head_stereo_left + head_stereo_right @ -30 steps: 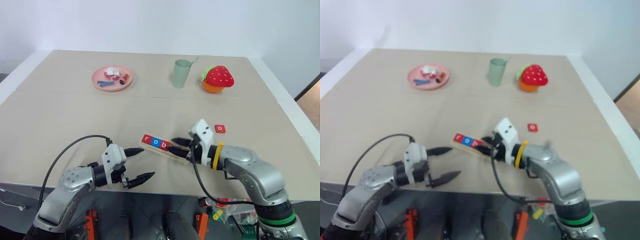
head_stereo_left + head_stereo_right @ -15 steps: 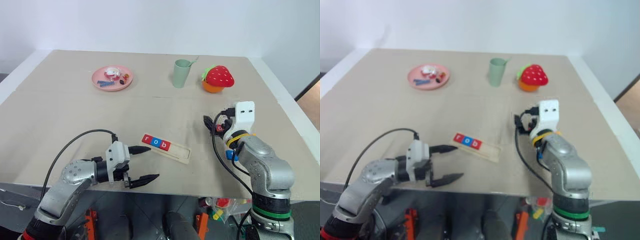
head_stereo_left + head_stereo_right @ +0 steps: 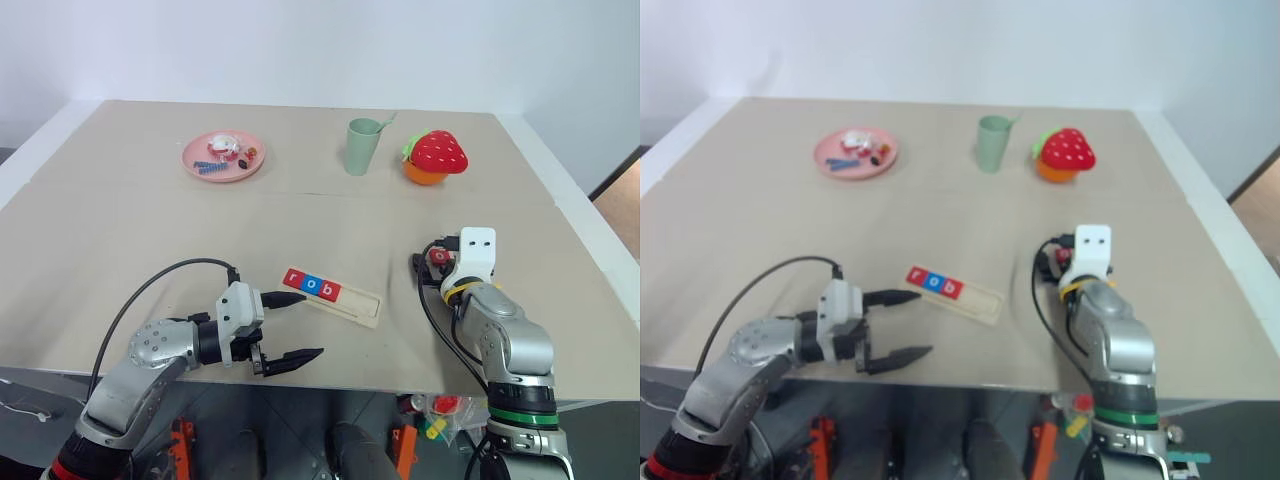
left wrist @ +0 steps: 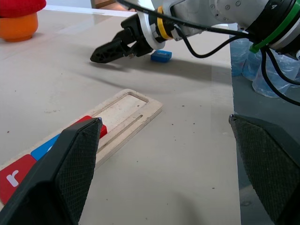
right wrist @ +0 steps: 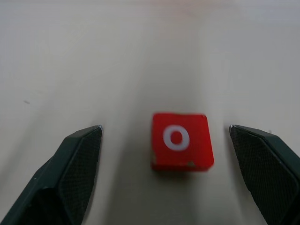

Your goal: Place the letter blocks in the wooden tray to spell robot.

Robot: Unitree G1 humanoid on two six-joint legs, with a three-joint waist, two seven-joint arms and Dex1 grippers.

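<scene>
The wooden tray (image 3: pixel 358 304) lies near the table's front edge. Three letter blocks fill its left end: red r (image 3: pixel 293 279), blue o (image 3: pixel 310 286) and red b (image 3: pixel 327 292); the right end is bare. My left gripper (image 3: pixel 298 327) hovers open just left of the tray, holding nothing. To the right of the tray a red o block (image 5: pixel 180 140) lies flat on the table. My right gripper (image 5: pixel 164 127) is open, one finger on each side of it, not touching. The left wrist view has a blue block (image 4: pixel 161 56) on the table beside the right gripper (image 4: pixel 105 52); its letter is unreadable.
At the back of the table stand a pink plate (image 3: pixel 224 157) with small items, a green cup (image 3: pixel 362 147) and a strawberry toy (image 3: pixel 437 153) on an orange bowl. The table's front edge runs just below my left gripper.
My right gripper has left the tray, swung right and forward, and opened around the red o block. The left gripper has stayed about where it was.
</scene>
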